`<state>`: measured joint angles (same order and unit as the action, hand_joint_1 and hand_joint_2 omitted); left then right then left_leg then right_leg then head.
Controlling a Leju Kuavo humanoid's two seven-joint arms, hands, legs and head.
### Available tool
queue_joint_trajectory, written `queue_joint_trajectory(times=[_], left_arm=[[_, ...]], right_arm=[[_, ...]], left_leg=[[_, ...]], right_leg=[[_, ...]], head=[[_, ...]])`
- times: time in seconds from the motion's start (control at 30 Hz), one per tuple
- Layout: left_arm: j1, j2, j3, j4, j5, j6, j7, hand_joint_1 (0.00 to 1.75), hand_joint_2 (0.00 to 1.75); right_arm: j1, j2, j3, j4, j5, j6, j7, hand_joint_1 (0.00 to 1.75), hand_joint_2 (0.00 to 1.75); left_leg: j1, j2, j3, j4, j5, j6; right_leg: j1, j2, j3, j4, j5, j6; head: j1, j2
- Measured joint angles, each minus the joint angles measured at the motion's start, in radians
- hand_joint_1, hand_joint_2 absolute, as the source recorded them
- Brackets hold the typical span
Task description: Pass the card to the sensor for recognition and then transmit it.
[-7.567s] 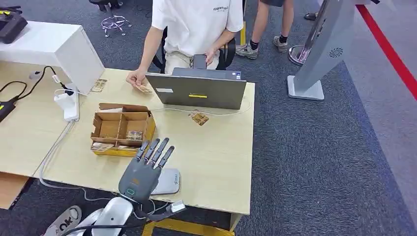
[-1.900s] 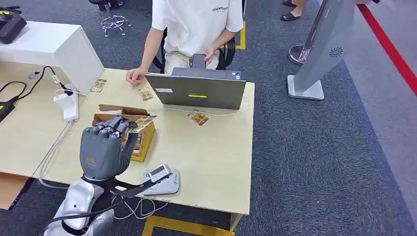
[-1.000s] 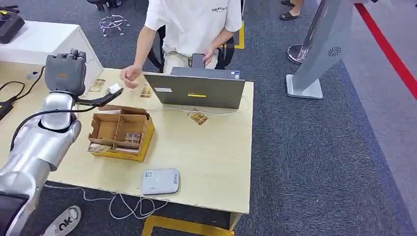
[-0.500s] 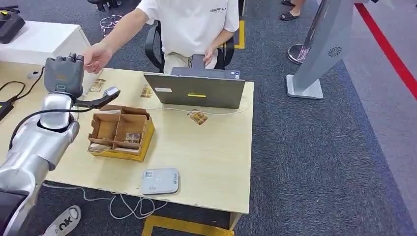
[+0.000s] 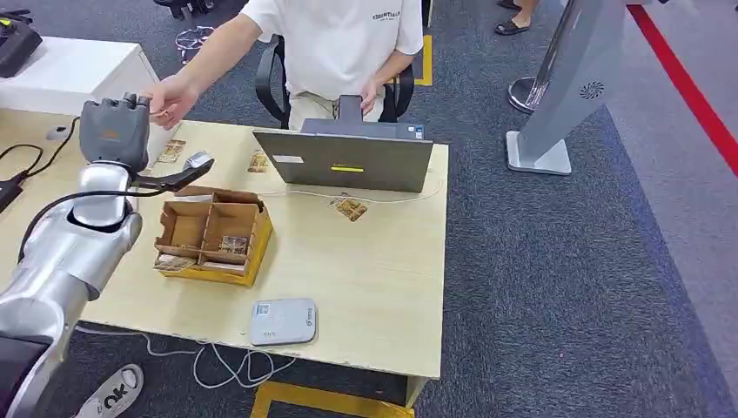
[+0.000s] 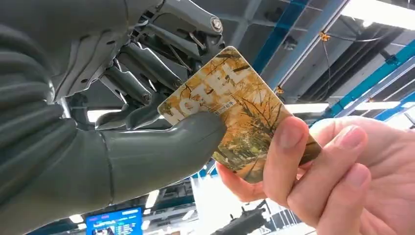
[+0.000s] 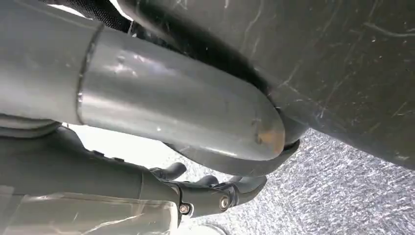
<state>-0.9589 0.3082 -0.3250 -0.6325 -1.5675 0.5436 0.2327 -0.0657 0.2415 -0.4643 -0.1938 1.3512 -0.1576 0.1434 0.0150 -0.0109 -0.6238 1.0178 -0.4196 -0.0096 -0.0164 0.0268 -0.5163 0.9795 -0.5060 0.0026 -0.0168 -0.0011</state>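
Pinching the yellow-brown printed hotel key card (image 6: 235, 112) between thumb and dark fingers, the left hand (image 5: 113, 131) is raised over the table's far left corner. Card's long axis runs outward from the thumb; its far end is already gripped by the seated person's hand (image 6: 337, 181). Both hold it, so the next move looks like a release. Right hand (image 7: 171, 117): fingers seem curled in, nothing visible inside. Grey flat card reader (image 5: 281, 321) lies well to the right of the left hand, near the table's front edge.

sensor (image 5: 281, 322) at table (image 5: 365, 279) near edge; box (image 5: 211, 237) behind it; laptop (image 5: 344, 160) behind box.
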Motion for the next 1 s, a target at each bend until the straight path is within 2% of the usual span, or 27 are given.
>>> queue_joint_trajectory(times=[0.27,0.57,1.0], left_arm=[[0.018,0.002,-0.012,-0.002,0.000,0.021,0.024,1.75,1.75],[0.034,0.033,-0.012,-0.002,0.000,0.032,0.015,1.75,1.75],[0.053,0.043,-0.011,-0.010,0.001,0.033,0.000,1.75,1.75]], right_arm=[[0.000,0.000,0.007,0.000,0.003,0.000,0.003,0.00,0.00],[0.002,-0.003,0.010,0.000,0.000,0.000,-0.008,0.00,0.00],[0.002,-0.005,0.013,0.000,0.005,0.000,-0.009,0.00,0.00]], left_leg=[[0.000,0.000,-0.002,0.000,0.000,0.000],[0.000,0.002,-0.002,0.000,0.000,0.000],[0.000,0.002,-0.003,0.000,0.000,0.000]], right_leg=[[0.000,0.001,0.000,0.000,0.000,0.000],[0.000,0.002,-0.001,0.000,0.000,0.000],[0.000,0.002,-0.002,0.000,0.000,0.000]], head=[[0.000,0.000],[0.000,0.000],[0.000,0.000]])
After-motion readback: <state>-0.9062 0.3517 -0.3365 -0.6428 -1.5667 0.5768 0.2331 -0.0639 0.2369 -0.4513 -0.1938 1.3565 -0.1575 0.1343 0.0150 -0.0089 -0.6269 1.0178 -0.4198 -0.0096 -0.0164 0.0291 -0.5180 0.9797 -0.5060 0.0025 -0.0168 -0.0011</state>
